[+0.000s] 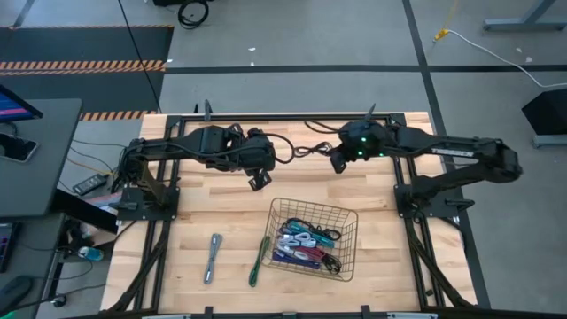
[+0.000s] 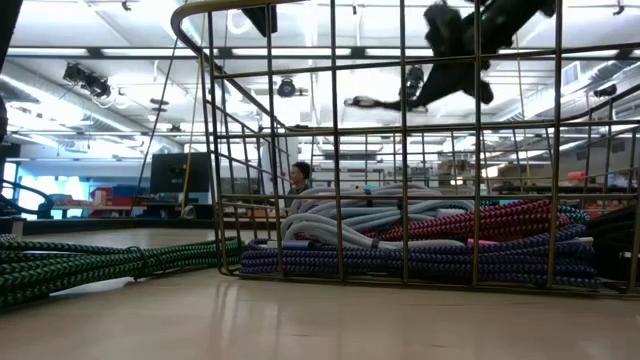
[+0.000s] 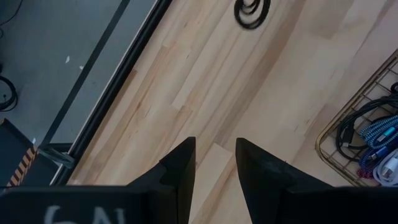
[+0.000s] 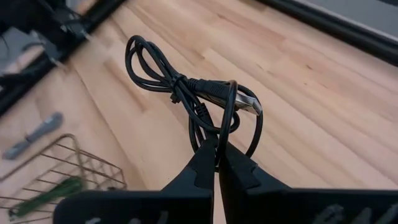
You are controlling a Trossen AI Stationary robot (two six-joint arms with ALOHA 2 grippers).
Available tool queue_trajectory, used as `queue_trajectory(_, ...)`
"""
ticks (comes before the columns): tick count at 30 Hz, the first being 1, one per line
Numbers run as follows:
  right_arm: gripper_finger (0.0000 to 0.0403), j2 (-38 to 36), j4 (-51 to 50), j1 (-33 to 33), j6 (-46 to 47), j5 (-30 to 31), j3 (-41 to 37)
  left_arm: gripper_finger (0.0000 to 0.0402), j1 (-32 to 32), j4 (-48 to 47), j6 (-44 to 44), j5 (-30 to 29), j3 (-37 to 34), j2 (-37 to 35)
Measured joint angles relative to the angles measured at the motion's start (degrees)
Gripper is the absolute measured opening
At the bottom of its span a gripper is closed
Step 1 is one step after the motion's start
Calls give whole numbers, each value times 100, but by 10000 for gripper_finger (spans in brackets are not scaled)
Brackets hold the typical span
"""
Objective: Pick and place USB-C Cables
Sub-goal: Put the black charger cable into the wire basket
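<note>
Right gripper: pinching a black USB-C cable by one strand, hanging it above the table beyond the basket.
Handling: likely light, limp, slippery; a grip across the bundled middle would be holding better.
Left gripper: hovering spread, empty.
Others: bunches lying in the basket; green cable and grey cable lying beside it.

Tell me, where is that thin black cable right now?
The black cable hangs pinched in the right gripper, lifted above the table's far middle. In the high view it dangles between the two arms, beyond the wire basket.
</note>
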Motion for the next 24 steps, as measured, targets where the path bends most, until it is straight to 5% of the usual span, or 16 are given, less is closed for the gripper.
queue_trajectory(11,8,-481,-98,952,1117,941,0,121,-2,15,6,2,1,1)
queue_trajectory(24,8,-317,-77,2238,2652,1389,0,121,0,20,109,2,0,2)
